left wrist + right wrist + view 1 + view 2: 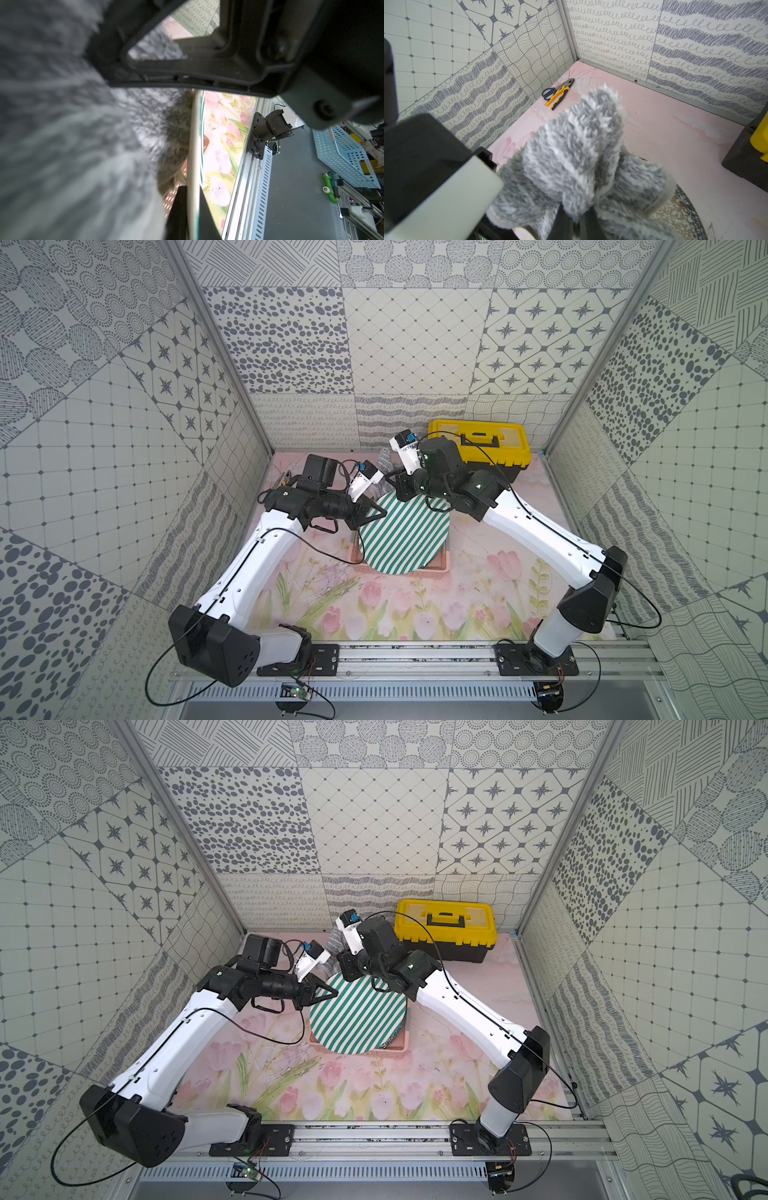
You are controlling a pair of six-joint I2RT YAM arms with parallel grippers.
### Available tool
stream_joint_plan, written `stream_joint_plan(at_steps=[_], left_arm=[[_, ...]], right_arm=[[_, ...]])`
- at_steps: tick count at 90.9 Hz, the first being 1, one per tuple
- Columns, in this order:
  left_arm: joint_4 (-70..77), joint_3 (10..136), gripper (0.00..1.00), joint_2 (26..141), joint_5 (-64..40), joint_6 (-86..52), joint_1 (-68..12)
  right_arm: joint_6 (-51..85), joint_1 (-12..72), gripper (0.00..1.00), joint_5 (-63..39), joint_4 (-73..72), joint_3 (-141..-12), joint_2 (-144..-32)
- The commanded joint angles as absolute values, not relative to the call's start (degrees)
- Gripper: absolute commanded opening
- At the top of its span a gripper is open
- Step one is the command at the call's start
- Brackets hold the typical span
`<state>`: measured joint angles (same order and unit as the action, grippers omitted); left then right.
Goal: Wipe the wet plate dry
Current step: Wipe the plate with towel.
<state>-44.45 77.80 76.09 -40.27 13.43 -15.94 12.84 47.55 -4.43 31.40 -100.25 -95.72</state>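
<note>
Plate (405, 531) is held tilted above the pink basket (438, 570), central on the worktop (478, 597), left fingers (179, 207) clamped on its left rim. With the right fingers (563, 224) gripping the cloth (577, 149), press it flat against the far face and use overlapping strokes.

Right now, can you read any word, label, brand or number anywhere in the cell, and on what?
No readable text anywhere.
Yellow toolbox: no legible brand on its lid.
Striped plate: stripes only.
Grey cloth: no tag showing.
Pliers: any marking too small to read.
</note>
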Motion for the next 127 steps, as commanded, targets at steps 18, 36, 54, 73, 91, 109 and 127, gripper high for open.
stream_joint_plan(at_steps=[18,36,54,73,91,109,127], left_arm=[[-36.89,79.06,0.00,75.79,-41.33,10.88,-16.13],[-36.74,79.06,0.00,75.67,-42.06,10.51,-16.11],[-37.31,79.56,0.00,75.73,-43.38,11.09,-16.01],[-37.61,80.20,0.00,75.99,-44.45,11.04,-15.50],[-37.36,81.11,0.00,76.19,-46.00,9.92,-14.92],[-36.53,81.39,0.00,76.32,-47.35,8.71,-13.83],[-34.65,81.33,0.00,76.20,-50.62,5.57,-11.63]], right_arm=[[10.82,46.77,0.00,-2.68,31.69,-96.97,-92.63],[11.17,44.80,0.00,-2.83,31.47,-93.79,-90.33],[11.84,43.00,0.00,-3.25,30.56,-90.24,-88.06],[12.97,40.81,0.00,-4.23,29.08,-85.77,-85.39],[14.02,39.11,0.00,-4.89,27.99,-82.40,-83.42],[14.62,37.67,0.00,-5.09,27.19,-79.97,-81.98],[15.09,36.35,0.00,-5.94,26.59,-77.92,-80.95]])
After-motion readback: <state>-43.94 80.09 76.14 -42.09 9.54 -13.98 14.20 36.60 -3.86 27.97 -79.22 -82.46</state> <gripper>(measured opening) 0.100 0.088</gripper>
